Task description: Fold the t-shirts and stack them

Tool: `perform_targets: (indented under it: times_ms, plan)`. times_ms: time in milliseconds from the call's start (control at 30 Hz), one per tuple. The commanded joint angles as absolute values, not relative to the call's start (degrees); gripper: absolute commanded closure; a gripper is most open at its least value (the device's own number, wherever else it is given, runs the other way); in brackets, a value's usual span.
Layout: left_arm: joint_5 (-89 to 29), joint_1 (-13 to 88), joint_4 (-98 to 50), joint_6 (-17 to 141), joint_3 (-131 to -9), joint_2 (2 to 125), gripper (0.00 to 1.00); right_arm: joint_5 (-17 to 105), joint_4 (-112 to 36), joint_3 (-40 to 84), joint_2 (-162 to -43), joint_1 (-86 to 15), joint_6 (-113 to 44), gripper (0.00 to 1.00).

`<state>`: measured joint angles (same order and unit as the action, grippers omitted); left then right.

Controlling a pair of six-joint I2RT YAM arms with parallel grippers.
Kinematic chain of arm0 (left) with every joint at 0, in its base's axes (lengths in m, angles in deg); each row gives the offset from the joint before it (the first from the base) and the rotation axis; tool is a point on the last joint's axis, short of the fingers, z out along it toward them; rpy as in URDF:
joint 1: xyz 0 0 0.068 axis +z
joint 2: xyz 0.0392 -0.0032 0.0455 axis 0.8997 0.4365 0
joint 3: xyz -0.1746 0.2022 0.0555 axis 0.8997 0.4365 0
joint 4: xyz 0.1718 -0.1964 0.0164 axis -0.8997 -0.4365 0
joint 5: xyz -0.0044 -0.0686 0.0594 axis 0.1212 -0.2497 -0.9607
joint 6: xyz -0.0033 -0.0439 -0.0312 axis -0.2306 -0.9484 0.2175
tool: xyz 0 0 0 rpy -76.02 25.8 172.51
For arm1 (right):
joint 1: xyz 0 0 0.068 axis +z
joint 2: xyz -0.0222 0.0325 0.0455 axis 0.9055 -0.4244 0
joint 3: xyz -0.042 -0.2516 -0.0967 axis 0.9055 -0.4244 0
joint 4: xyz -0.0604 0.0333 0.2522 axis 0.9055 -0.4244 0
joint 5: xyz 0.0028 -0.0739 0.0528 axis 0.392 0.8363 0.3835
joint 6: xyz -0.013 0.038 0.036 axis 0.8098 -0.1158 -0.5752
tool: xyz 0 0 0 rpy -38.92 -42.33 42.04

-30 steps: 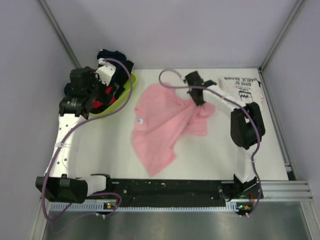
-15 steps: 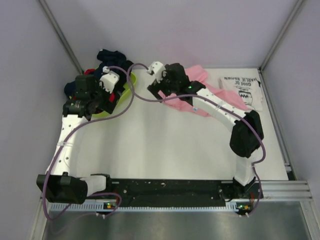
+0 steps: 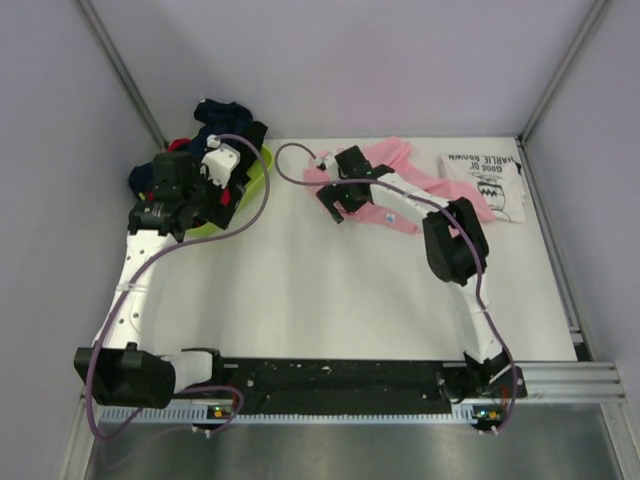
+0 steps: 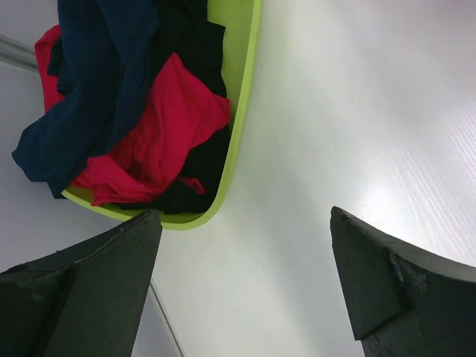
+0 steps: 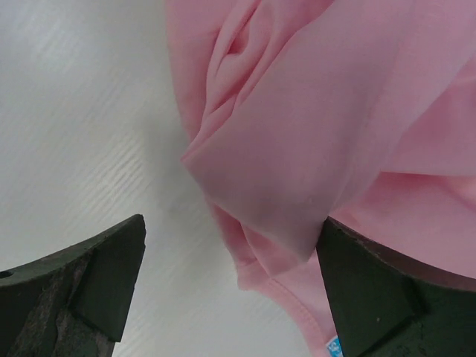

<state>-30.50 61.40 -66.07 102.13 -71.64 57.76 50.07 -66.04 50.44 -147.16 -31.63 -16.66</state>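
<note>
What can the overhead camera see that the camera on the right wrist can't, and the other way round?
Only the overhead view shows the folded white t-shirt with black lettering at the table's far right and the lime-green plastic basket at far left. Only the right wrist view shows the creases and layered folds of the cloth up close. Both show the crumpled light-pink t-shirt, the white table and the right hand, open over the pink shirt's edge.

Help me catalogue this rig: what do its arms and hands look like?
The left arm and right arm have white links with black joint housings. A purple cable runs along each. The left hand and right hand have two dark, wedge-shaped fingers.
</note>
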Motion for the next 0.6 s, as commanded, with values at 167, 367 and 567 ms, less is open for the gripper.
perform_targets:
  times_ms: [167,367,567]
  plan:
    - [-31.4,61.7,-63.7,102.1,-71.4,56.1,0.01,42.9,-75.0,61.3,-155.6,-30.4,-11.4,0.89]
    - [-32.1,61.7,-63.6,102.7,-71.9,56.8,0.01,25.8,-75.4,36.2,-133.6,-16.4,9.2,1.0]
    - [-31.4,61.6,-63.0,102.7,-72.1,58.3,0.01,28.3,-80.2,16.8,-115.0,-9.2,1.2,0.98]
